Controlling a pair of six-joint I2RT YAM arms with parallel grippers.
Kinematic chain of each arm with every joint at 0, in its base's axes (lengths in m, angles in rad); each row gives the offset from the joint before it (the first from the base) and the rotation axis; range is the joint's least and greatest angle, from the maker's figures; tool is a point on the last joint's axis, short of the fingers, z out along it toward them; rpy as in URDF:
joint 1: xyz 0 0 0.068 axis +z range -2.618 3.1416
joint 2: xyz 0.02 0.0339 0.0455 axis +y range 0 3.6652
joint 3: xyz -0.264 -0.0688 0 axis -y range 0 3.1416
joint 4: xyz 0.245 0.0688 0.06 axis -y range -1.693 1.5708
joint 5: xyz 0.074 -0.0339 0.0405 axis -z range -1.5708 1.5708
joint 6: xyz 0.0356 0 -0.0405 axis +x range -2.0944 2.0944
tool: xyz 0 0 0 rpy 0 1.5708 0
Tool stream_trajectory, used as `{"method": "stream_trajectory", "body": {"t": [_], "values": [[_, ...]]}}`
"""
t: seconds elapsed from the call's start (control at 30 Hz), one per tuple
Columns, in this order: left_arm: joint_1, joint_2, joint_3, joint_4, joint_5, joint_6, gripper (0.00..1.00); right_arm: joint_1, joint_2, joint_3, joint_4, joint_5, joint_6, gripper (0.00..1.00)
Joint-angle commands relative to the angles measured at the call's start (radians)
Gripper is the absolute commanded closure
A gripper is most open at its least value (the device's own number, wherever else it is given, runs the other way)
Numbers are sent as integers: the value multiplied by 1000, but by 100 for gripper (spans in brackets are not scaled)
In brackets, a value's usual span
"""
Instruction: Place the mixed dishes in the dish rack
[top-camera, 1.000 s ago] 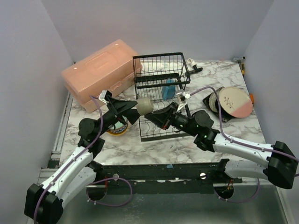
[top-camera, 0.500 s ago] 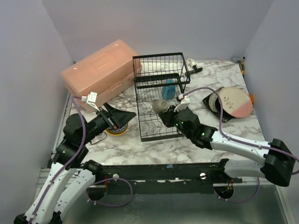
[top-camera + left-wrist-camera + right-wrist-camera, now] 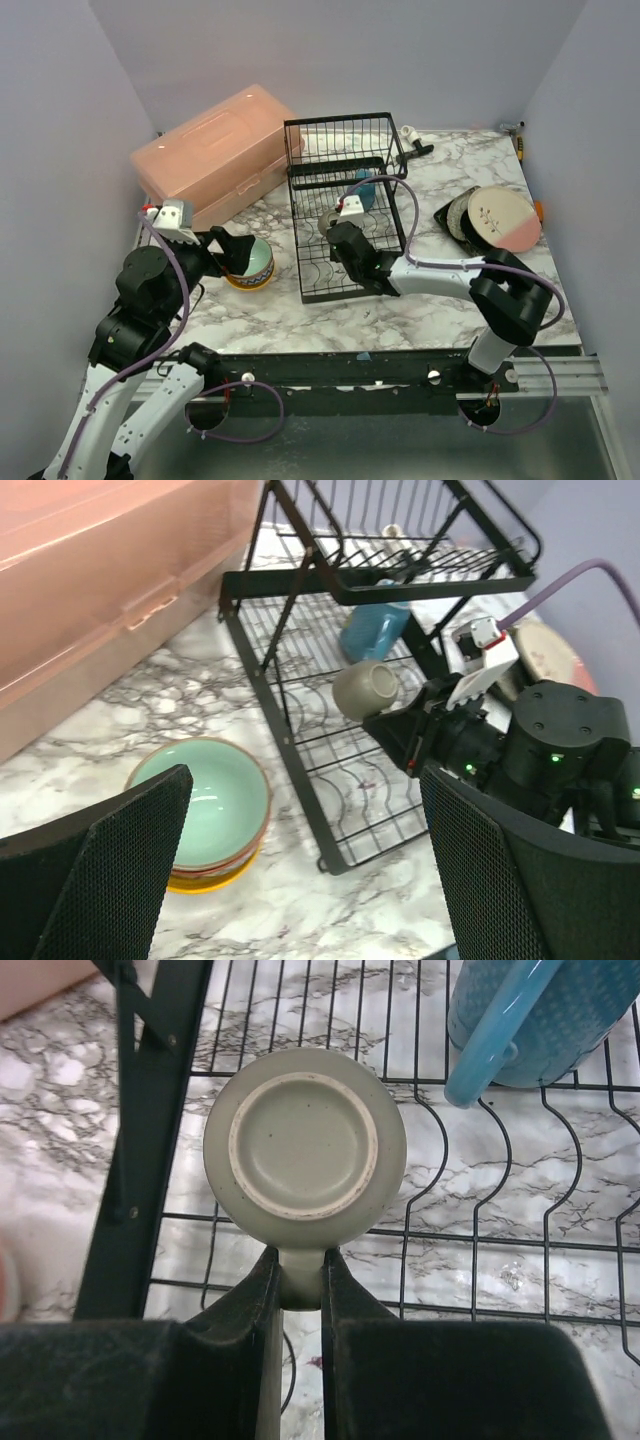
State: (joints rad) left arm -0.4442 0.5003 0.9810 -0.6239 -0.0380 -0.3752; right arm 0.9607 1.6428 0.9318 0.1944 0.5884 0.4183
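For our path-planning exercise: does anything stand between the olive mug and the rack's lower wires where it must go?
Nothing visible does. The olive mug, held by the right gripper with jaws shut on its handle, has only bare wires of the dish rack beyond it; the blue cup stands to one side.

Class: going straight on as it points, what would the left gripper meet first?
Probably the dish rack ahead of the left gripper, though depth is unclear; the mint green bowl is too low.
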Motion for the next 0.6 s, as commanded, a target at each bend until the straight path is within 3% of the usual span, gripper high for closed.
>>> {"method": "stream_trajectory", "body": {"t": [0.0, 0.1, 0.23, 0.57], "values": [[2, -21, -66, 56, -107, 104, 5, -5, 68, -6, 227, 101, -32, 99], [2, -38, -107, 92, -114, 129, 6, -6, 132, -29, 377, 123, -78, 99], [1, -78, -185, 148, -111, 143, 5, -13, 220, 11, 443, 161, -128, 99], [-7, -99, -191, 143, -85, 148, 6, -52, 362, 84, 524, 231, -173, 95]]}}
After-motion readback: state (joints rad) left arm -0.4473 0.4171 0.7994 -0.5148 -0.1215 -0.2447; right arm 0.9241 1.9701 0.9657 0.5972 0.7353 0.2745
